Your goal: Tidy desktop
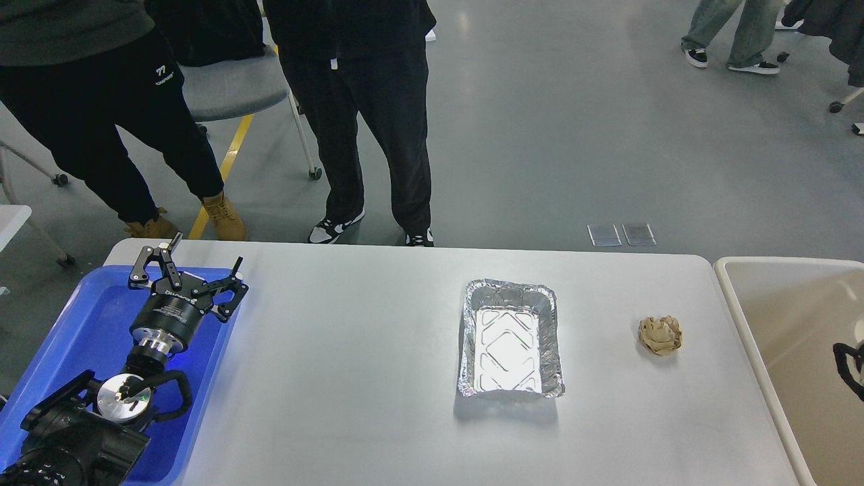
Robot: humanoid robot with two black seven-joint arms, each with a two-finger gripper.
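Observation:
The white desktop [351,351] spans the view. An empty foil tray [511,339] sits on it right of centre. A crumpled brown paper ball [661,335] lies further right, near the desktop's right edge. My left gripper [192,260] is open and empty, hovering over the far end of the blue plastic tray [88,337] at the left. Only a small dark part of my right arm [852,368] shows at the right edge, over the beige bin; its gripper is out of view.
The beige bin [776,324] stands against the desktop's right edge. Two people in dark trousers stand just beyond the far edge, with a grey chair [236,84] behind them.

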